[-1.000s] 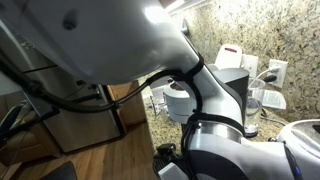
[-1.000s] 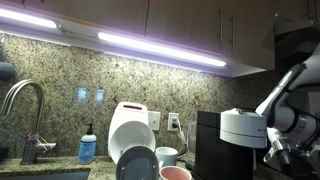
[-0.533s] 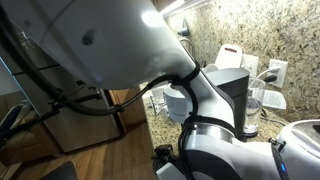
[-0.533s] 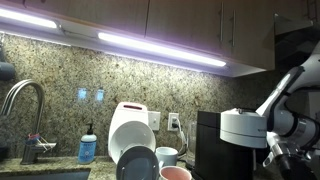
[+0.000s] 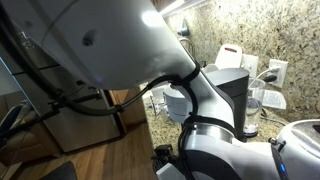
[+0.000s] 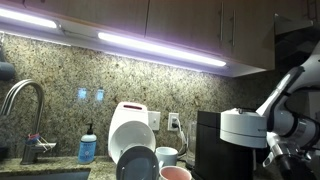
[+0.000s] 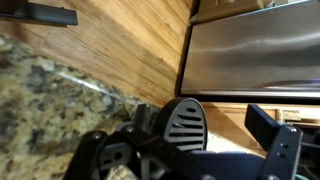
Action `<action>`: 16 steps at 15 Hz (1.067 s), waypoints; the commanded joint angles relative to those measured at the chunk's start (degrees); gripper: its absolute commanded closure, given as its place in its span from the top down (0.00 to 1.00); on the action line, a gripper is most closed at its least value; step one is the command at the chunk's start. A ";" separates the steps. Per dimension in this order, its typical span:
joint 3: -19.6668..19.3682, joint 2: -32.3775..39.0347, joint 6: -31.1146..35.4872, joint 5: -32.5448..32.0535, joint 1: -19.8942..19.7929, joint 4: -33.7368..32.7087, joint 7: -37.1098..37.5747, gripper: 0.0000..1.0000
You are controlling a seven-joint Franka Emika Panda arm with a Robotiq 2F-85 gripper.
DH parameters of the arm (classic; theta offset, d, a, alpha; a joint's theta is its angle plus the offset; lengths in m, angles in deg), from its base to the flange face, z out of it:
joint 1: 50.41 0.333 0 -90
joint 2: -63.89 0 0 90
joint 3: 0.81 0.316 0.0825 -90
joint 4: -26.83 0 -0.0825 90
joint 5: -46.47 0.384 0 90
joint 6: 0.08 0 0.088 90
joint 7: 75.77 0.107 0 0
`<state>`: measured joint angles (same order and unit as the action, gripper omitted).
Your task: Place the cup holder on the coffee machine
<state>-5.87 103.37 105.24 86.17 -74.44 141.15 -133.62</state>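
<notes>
Your arm (image 5: 110, 40) crowds an exterior view. Its white shell swung a little across the frame a second ago and has since settled. Behind it the coffee machine (image 5: 235, 90) stands against the speckled stone wall (image 5: 250, 25), below a white cutting board (image 5: 232, 55), and the cup holder is nowhere to be seen from this side. In the exterior view facing the cabinets (image 6: 110, 15), only the arm has shifted a little over that same second. The machine keeps its place at the right with its round silver head (image 6: 243, 128) forward and the arm's wrist hanging just beside it, while the plate (image 6: 138, 163), the mug (image 6: 167, 156) and the tap (image 6: 25, 100) sit undisturbed to the left. In the wrist view the cup holder (image 7: 186, 122) shows its slotted grille close to the lens, tilted up between the fingers of the claw (image 7: 180, 150). The claw stands spread wide and does not visibly pinch the disc, and you cannot tell from here what bears it. Beyond lie the edge of the counter (image 7: 40, 80), the wood floor (image 7: 130, 40) and a steel fridge (image 7: 250, 50). The small swing followed by stillness reads as a pause. The holder is not yet on the machine, so you likely still have to secure it and carry it across to the machine's front.
</notes>
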 commanded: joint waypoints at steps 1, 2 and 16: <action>0.52 -2.07 1.88 1.94 0.29 1.77 -2.09 1.00; 0.52 -1.90 1.77 2.15 0.43 1.59 -2.14 1.00; 0.64 -0.34 4.57 3.56 1.40 1.29 -3.37 1.00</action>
<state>-5.68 103.76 107.29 88.16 -73.27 141.15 -135.39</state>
